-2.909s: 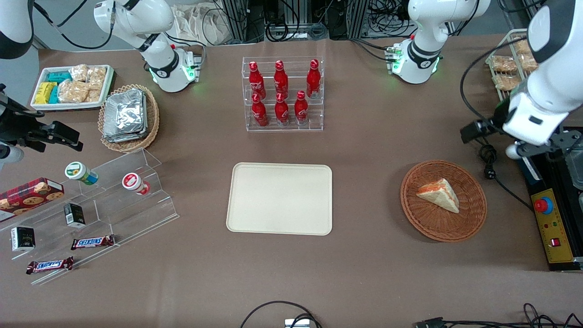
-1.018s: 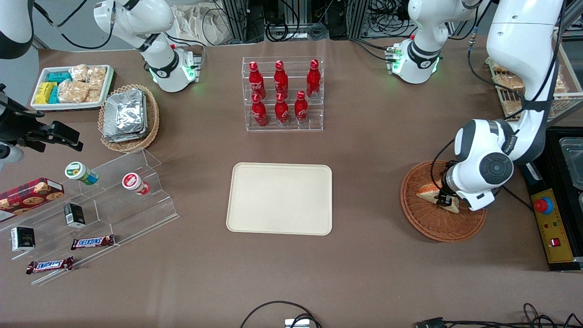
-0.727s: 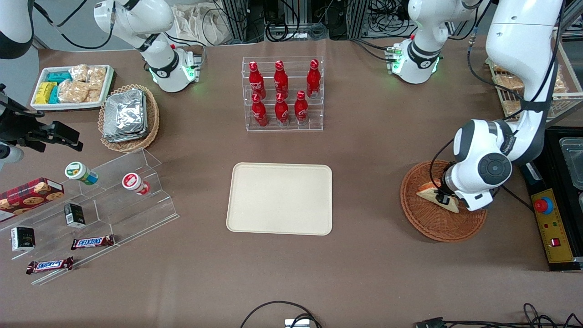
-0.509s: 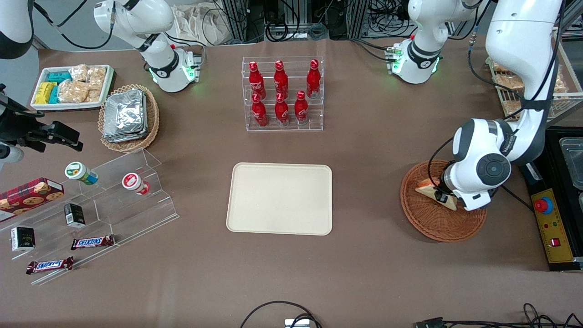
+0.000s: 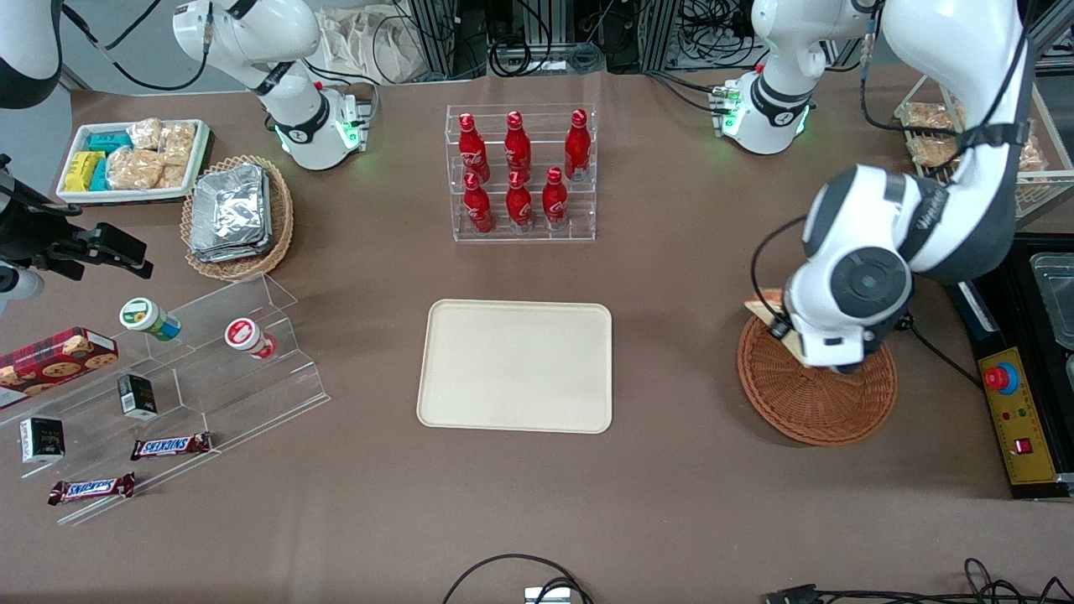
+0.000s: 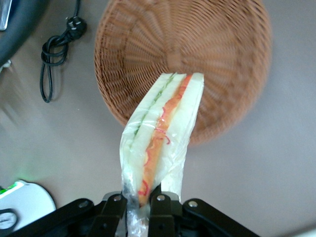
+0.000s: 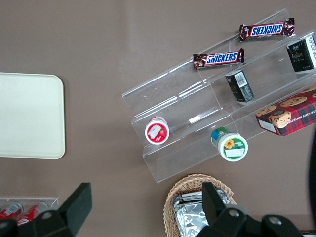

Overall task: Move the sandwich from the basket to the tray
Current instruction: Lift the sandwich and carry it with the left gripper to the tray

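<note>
Pincer (image 6: 138, 210) above the basket (image 5: 818, 403); bare tabletop (image 5: 675, 335) runs to the tray (image 5: 515, 366), bottle rack (image 5: 521, 173) standing farther back.

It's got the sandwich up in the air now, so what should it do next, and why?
Probably carry it sideways to the tray. The gripper is shut on the sandwich, which hangs clear above the basket, and the tray lies bare toward the parked arm's end.

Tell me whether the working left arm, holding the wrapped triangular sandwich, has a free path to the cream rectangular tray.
Probably yes. The end effector grips the sandwich above the reddish-brown wicker basket, and only bare table lies between it and the tray.
</note>
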